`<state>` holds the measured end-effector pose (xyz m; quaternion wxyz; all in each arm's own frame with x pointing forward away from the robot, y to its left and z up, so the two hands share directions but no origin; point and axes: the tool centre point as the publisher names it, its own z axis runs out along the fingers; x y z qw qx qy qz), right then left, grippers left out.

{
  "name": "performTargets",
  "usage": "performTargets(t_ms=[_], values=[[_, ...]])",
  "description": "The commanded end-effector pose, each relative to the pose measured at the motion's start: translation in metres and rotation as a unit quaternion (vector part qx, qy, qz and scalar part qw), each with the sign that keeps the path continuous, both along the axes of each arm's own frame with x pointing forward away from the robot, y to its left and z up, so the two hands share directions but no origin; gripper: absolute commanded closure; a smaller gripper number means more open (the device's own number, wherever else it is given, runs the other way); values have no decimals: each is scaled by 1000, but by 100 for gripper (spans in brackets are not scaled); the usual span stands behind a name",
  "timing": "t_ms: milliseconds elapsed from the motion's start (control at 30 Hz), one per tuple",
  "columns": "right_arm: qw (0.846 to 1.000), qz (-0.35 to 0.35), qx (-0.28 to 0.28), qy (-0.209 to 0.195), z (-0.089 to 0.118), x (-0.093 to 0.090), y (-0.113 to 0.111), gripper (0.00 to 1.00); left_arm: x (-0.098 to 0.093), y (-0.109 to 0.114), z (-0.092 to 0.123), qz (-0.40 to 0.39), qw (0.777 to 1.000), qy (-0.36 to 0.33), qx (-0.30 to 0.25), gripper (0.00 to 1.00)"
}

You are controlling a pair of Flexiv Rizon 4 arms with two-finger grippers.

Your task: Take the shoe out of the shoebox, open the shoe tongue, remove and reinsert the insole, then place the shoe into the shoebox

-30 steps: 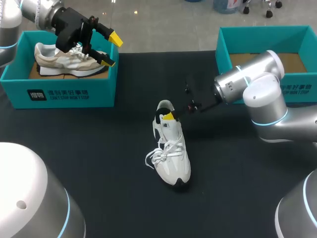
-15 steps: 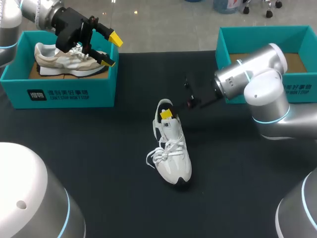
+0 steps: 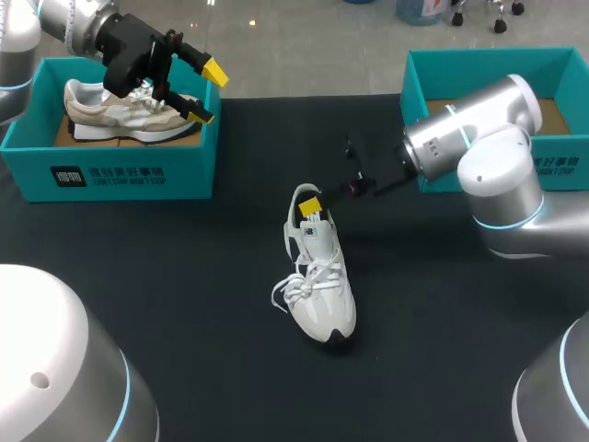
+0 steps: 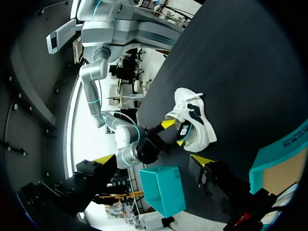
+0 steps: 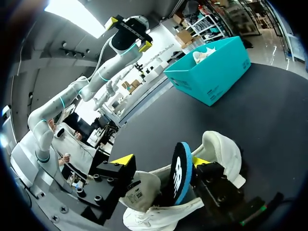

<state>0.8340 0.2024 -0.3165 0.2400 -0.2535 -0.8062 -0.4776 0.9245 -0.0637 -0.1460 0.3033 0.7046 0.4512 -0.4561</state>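
1. Head view: since a second ago the right arm [image 3: 479, 138] has lifted its elbow toward the right shoebox [image 3: 479, 63]; the right gripper [image 3: 312, 206] sits slightly farther back at the heel opening of the white shoe [image 3: 320, 281]. The shoe stands on the matte black table [image 3: 184, 276] between the boxes, its laces loose; the left gripper [image 3: 207, 92] hangs with spread fingers over the teal left shoebox [image 3: 110, 170], which holds a beige shoe [image 3: 120, 109].
2. Left wrist view: its own fingers are apart with nothing between them; the white shoe lies well ahead.
3. Right wrist view: the fingers are wide apart and grip nothing; a flat dark insole [image 5: 182, 173] with a blue edge stands upright out of the shoe, leaning against one finger.
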Motion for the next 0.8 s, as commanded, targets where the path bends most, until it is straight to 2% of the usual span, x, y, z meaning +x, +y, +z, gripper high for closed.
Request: performTargets(t_ms=[33, 100, 133, 167, 467, 800], values=[[1000, 1, -2, 0, -4, 2, 4, 70, 0, 1, 1, -1, 1000, -1, 2, 0], [1000, 0, -5, 0, -6, 5, 5, 81, 0, 1, 1, -1, 1000, -1, 2, 0], [1000, 0, -6, 0, -8, 6, 4, 93, 0, 1, 1, -1, 1000, -1, 2, 0], [1000, 0, -7, 1, -9, 7, 5, 99, 0, 1, 1, -1, 1000, -1, 2, 0], [1000, 11, -11, 2, -14, 16, 12, 100, 0, 1, 1, -1, 1000, -1, 2, 0], [999, 21, -22, 11, -21, 14, 15, 100, 0, 1, 1, -1, 1000, -1, 2, 0]])
